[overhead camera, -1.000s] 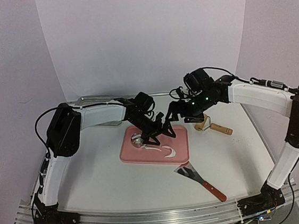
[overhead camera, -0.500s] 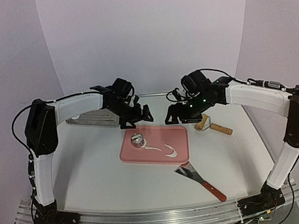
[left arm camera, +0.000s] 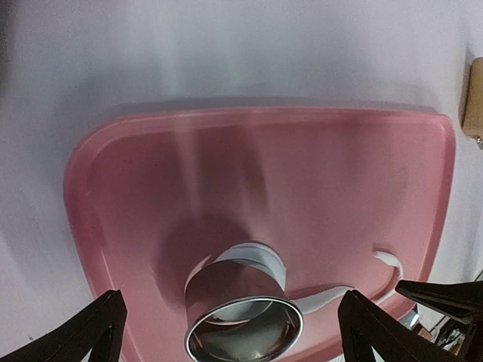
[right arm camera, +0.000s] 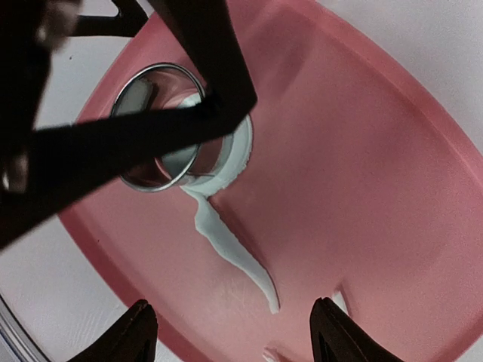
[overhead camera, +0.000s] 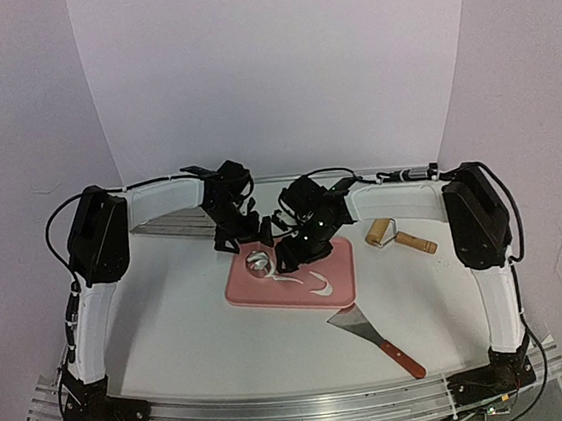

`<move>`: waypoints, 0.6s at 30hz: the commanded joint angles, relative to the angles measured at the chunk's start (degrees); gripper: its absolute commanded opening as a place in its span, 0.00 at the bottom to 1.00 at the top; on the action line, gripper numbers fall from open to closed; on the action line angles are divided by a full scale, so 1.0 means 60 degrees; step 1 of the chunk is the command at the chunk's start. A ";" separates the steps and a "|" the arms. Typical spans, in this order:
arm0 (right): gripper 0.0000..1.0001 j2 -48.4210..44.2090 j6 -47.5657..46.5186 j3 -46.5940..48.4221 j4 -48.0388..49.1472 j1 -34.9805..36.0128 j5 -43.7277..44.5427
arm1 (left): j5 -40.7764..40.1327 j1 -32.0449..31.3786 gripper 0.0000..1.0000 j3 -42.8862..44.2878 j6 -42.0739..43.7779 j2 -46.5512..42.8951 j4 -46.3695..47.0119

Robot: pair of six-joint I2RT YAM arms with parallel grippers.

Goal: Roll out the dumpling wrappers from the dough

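Right gripper swings in low over the pink tray, jaws spread apart, nothing held!
Left gripper hangs wide open just opposite; between them stands the ring cutter, white dough round its base, scrap strip trailing off.

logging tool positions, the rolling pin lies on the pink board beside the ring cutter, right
Not quite. The rolling pin lies on the table, right of the pink board, not on it. The ring cutter does stand on the board. The top external view shows this.
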 commanded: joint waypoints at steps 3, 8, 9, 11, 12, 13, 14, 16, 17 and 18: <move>0.65 0.0765 -0.0745 0.0986 0.0083 0.0087 0.0061 | 0.0149 -0.0021 1.00 0.0737 0.0325 0.0372 -0.0453; 0.61 0.1197 -0.0901 0.1099 0.0076 0.0150 -0.0046 | 0.0434 -0.0029 0.99 0.0519 0.0286 0.0443 -0.0361; 0.60 0.1249 -0.0918 0.1101 0.0070 0.0153 -0.0056 | 0.0488 -0.0030 1.00 0.0493 0.0269 0.0456 -0.0362; 0.59 0.1331 -0.0947 0.1114 0.0068 0.0158 -0.0094 | 0.0572 -0.0035 0.99 0.0437 0.0234 0.0494 -0.0362; 0.58 0.1376 -0.0961 0.1123 0.0068 0.0164 -0.0126 | 0.0599 -0.0041 0.99 0.0405 0.0221 0.0505 -0.0361; 0.57 0.1423 -0.0982 0.1125 0.0069 0.0171 -0.0142 | 0.0629 -0.0043 0.99 0.0377 0.0215 0.0512 -0.0349; 0.56 0.1477 -0.0999 0.1137 0.0069 0.0171 -0.0158 | 0.0655 -0.0049 0.98 0.0356 0.0212 0.0526 -0.0343; 0.54 0.1591 -0.1023 0.1155 0.0068 0.0189 -0.0199 | 0.0674 -0.0058 0.96 0.0332 0.0212 0.0553 -0.0354; 0.53 0.1630 -0.1037 0.1159 0.0068 0.0206 -0.0215 | 0.0681 -0.0058 0.95 0.0327 0.0212 0.0569 -0.0367; 0.53 0.1672 -0.1052 0.1159 0.0068 0.0216 -0.0215 | 0.0683 -0.0062 0.95 0.0316 0.0212 0.0594 -0.0369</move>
